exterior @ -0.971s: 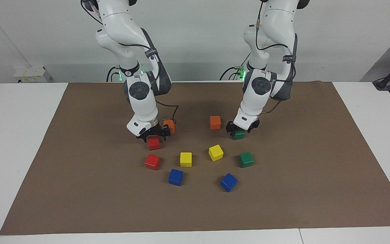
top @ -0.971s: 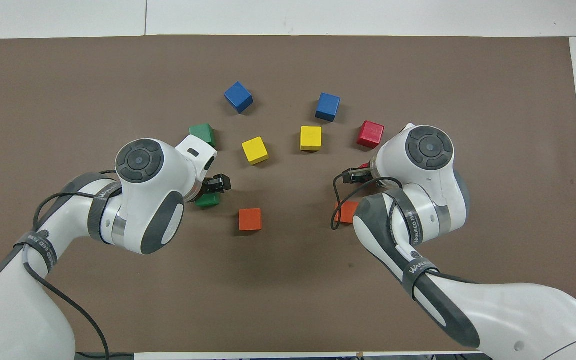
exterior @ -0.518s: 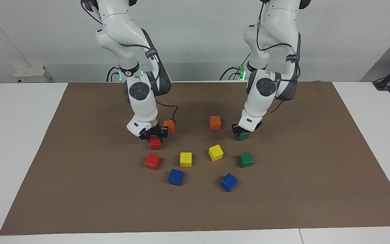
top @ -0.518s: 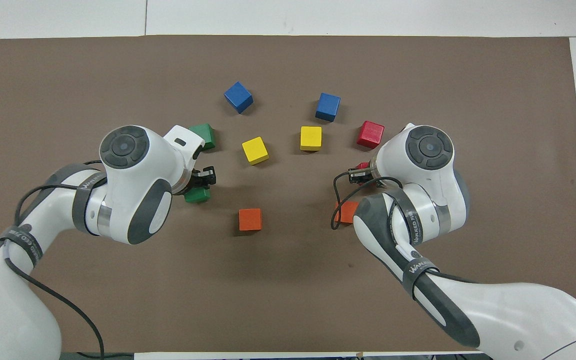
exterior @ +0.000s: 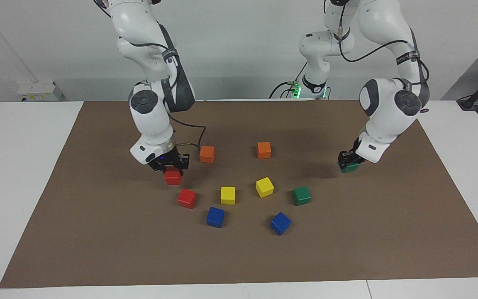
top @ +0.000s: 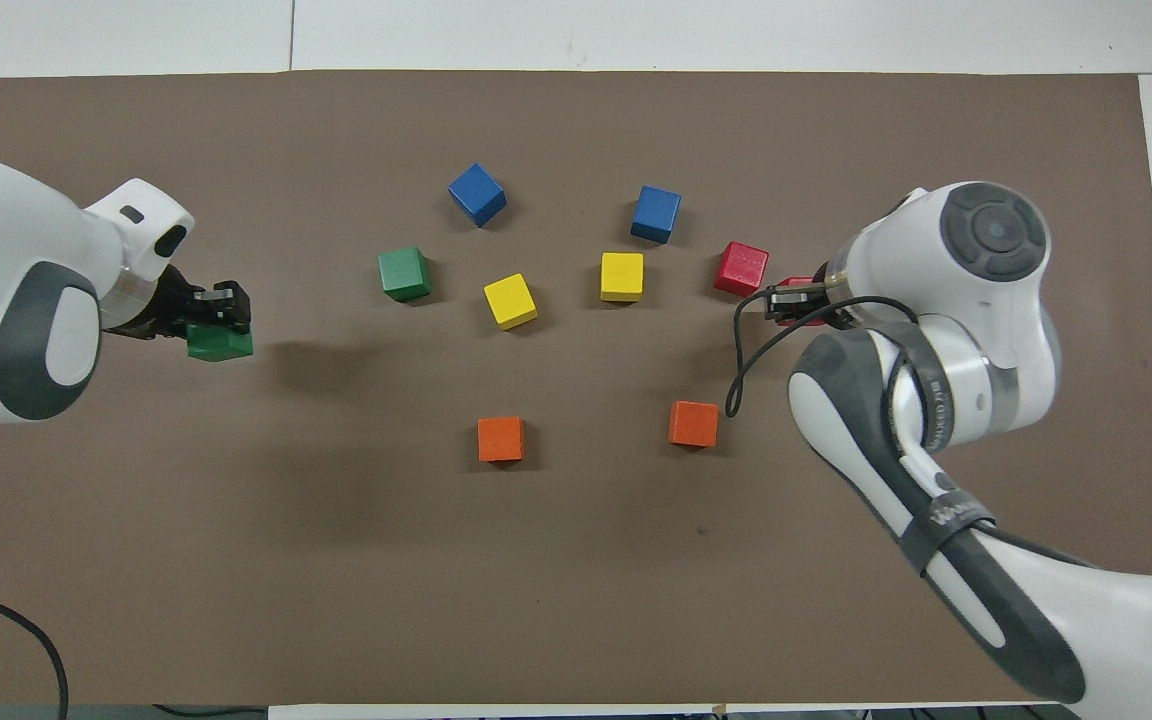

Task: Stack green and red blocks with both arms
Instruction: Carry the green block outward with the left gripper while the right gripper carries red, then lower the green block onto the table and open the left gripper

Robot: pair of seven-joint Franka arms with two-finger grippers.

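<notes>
We find the two orange cubes (exterior: 207, 154) (exterior: 264, 150) lying nearest the robots on the brown mat (exterior: 98, 232). The left gripper (exterior: 349, 161) pinches a green block (exterior: 350, 167) between its jaws, raised over the mat toward the left arm's end. The right gripper (exterior: 168, 163) likewise pinches a red block (exterior: 173, 176), held over the mat beside one orange cube. Farther out we note the second red block (exterior: 186, 198), two yellow cubes (exterior: 228, 195) (exterior: 264, 187) and the second green block (exterior: 301, 195) in a row. Two blue cubes (exterior: 215, 216) (exterior: 280, 223) lie farthest out.
</notes>
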